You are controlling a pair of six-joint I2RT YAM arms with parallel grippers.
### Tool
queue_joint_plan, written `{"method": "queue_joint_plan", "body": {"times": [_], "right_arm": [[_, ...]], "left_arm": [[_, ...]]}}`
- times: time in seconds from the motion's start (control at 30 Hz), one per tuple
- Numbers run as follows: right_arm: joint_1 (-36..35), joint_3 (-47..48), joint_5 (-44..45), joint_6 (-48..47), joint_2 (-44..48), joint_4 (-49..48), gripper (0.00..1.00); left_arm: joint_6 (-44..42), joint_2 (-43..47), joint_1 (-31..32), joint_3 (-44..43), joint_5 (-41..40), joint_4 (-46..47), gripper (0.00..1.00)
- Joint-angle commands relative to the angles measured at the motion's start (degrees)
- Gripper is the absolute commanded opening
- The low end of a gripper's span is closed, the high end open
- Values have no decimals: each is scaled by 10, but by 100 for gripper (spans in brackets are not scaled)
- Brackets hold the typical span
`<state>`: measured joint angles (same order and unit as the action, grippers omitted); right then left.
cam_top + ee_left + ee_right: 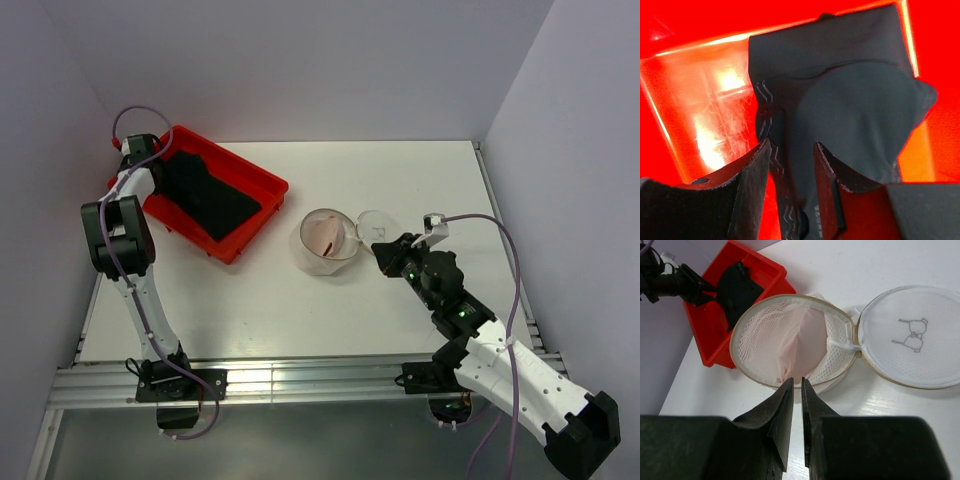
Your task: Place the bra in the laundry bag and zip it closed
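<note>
The laundry bag [345, 258] lies open in the middle of the table, its round lid [378, 227] flipped to the right. The pale pink bra [325, 236] sits inside it. In the right wrist view the bra [807, 337] fills the middle of the mesh bag [757, 342], and the lid [912, 335] shows the small glasses-shaped mark. My right gripper [796, 382] is shut and empty, its tips above the lid's near edge; it also shows in the top view [384, 250]. My left gripper [168, 163] is far off over the red tray.
The red tray [270, 182] stands at the back left with a black cloth [215, 200] in it. In the left wrist view my left gripper [791, 143] is open, straddling a fold of the black cloth [855, 100] above the tray floor [700, 100].
</note>
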<state>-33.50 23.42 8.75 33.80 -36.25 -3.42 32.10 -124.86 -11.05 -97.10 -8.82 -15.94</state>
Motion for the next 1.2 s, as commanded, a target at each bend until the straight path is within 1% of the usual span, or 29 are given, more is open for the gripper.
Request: {"method": "queue_joint_plan", "body": {"times": [0.0, 0.1, 0.13, 0.17, 0.2, 0.3, 0.33, 0.4, 0.5, 0.53, 0.6, 0.63, 0.67, 0.7, 0.73, 0.9, 0.93, 1.0, 1.03, 1.1, 1.13, 1.17], "right_arm": [[1, -2, 4, -11, -7, -30, 19], [2, -1, -8, -11, -20, -39, 19], [2, 0, -11, -11, -22, -40, 19], [2, 0, -13, -12, -23, -41, 19], [2, 0, -12, -12, -24, -41, 19], [2, 0, -9, -14, -23, -43, 19], [2, -1, -10, -15, -23, -45, 19], [2, -3, -12, -15, -23, -48, 19], [2, -5, -18, -13, -28, -55, 19], [3, -4, -21, -13, -29, -55, 19], [1, -6, -25, -13, -29, -59, 19], [1, -7, -24, -13, -29, -61, 19], [1, -7, -23, -13, -29, -62, 19], [2, -8, -20, -13, -29, -63, 19], [1, -10, -21, -12, -29, -65, 19], [2, -15, -18, -12, -23, -70, 19], [2, -18, -16, -12, -22, -70, 19], [1, -17, -12, -14, -20, -68, 19], [1, -17, -6, -14, -18, -62, 19], [2, -20, -3, -16, -9, -62, 19], [1, -20, -1, -16, -6, -62, 19], [2, -21, 2, -17, -1, -62, 19]], "left_arm": [[-22, -19, -6, -35, 20, -4, 46], [-20, -35, -10, -59, 28, -8, 45], [-20, -36, -11, -58, 31, -3, 43], [-22, -35, -11, -55, 35, 5, 36], [-24, -32, -12, -48, 45, 22, 24], [-20, -17, -11, -23, 55, 43, 0], [-20, 0, -11, -1, 60, 70, 0], [-13, 22, -10, 22, 77, 95, 0], [4, 80, -7, 59, 114, 136, 0], [9, 117, -4, 78, 122, 146, 0], [21, 158, 1, 98, 142, 178, 0], [27, 204, 8, 123, 148, 185, 0], [38, 230, 13, 140, 160, 213, 0], [40, 253, 18, 157, 165, 226, 0], [42, 296, 29, 180, 168, 231, 0], [58, 415, 73, 223, 185, 212, 0], [62, 461, 92, 244, 187, 210, 0], [73, 513, 116, 269, 188, 203, 0], [71, 567, 151, 291, 183, 187, 0], [71, 621, 182, 320, 173, 172, 0], [79, 670, 205, 328, 172, 161, 0], [83, 695, 215, 335, 172, 140, 0]]}}
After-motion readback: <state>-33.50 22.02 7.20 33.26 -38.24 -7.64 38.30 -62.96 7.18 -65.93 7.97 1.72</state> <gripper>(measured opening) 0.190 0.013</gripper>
